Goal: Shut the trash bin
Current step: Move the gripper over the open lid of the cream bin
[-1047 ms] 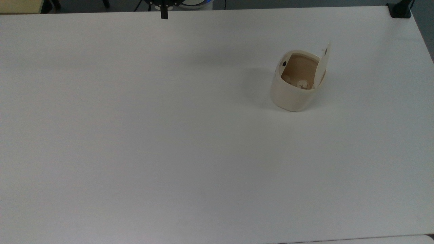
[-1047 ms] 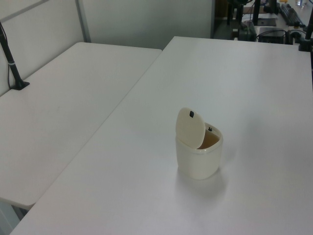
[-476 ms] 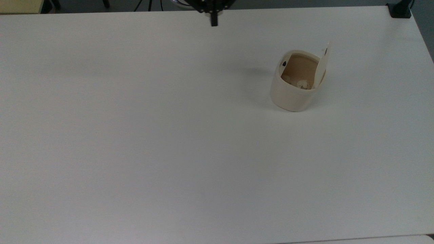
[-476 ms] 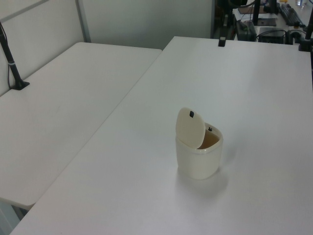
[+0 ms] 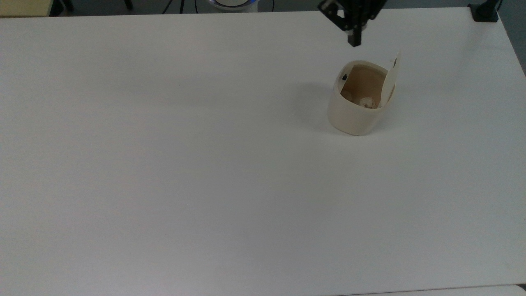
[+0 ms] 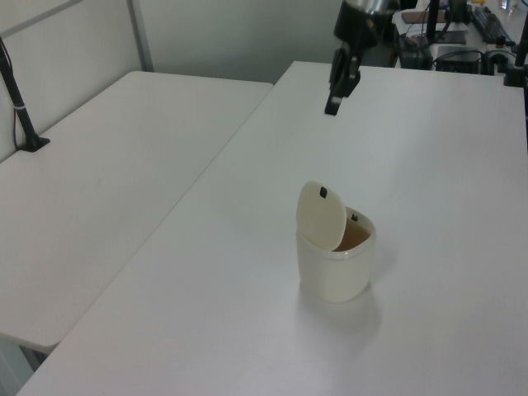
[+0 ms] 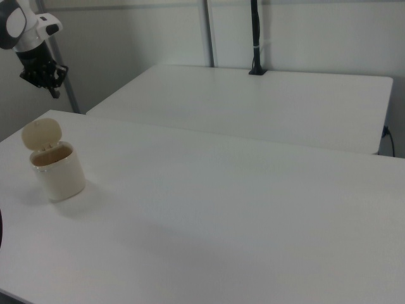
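The white table (image 5: 164,164) runs bare across the foreground of the top view. Past that stretch, toward the top view's right, stands the trash bin (image 5: 356,111), a small cream plastic tub with a rounded-square body. Its lid (image 5: 391,80) is raised on the hinge, standing nearly upright along the top view's right edge of the rim. The tan inside is open to the air, with a few pale crumpled scraps (image 5: 365,102) lying at the bottom. A small black button (image 5: 344,77) sits on the rim opposite the hinge.

Farther back, beyond the bin and above the table's far edge, hangs the gripper (image 5: 354,40), dark and pointing down. In the left view the gripper (image 6: 332,106) is high over the table and well apart from the lid (image 6: 321,216), touching nothing. Whether its fingers are parted or pressed together I cannot tell; it carries nothing that shows.

As I judge it, the task is barely begun: the bin is fully open and the arm is only on its approach. What is left is all of the real work: reaching the lid's outer face, tipping it over the hinge, and pressing it down until it sits flat on the rim.
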Robot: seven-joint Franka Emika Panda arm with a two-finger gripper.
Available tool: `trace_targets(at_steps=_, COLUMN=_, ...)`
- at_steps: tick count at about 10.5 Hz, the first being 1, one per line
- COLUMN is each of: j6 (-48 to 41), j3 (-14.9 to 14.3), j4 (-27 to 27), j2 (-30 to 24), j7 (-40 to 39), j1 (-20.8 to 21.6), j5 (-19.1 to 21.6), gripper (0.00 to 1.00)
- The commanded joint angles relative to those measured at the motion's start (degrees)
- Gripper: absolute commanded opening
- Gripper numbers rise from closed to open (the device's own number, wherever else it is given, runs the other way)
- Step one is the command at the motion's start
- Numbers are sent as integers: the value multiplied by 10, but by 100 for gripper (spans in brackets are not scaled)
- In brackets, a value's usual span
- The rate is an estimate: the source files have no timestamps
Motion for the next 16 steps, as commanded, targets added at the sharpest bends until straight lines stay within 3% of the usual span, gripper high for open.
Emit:
trace_targets(at_steps=1, j6=85, j3=-8, j4=-2, j2=30, j7=-8, j1=55, j5=11, gripper=0)
trace_targets(at_steps=6, j6=148, j3=-9, j4=-1, j2=83, j7=-7, j1=124, j5=-9, gripper=0)
trace_targets(at_steps=11, j6=109, j3=-16, j4=0, j2=91, j7=-20, j1=114, j5=-45, gripper=0)
trace_targets(at_steps=13, j6=38, j3=-17, j4=9, j2=92, j7=-72, j1=111, j5=-54, gripper=0)
trace_targets(at_steps=16, j6=2, j3=-16, j4=7, j2=98, j7=-158, j1=95, j5=-54, gripper=0)
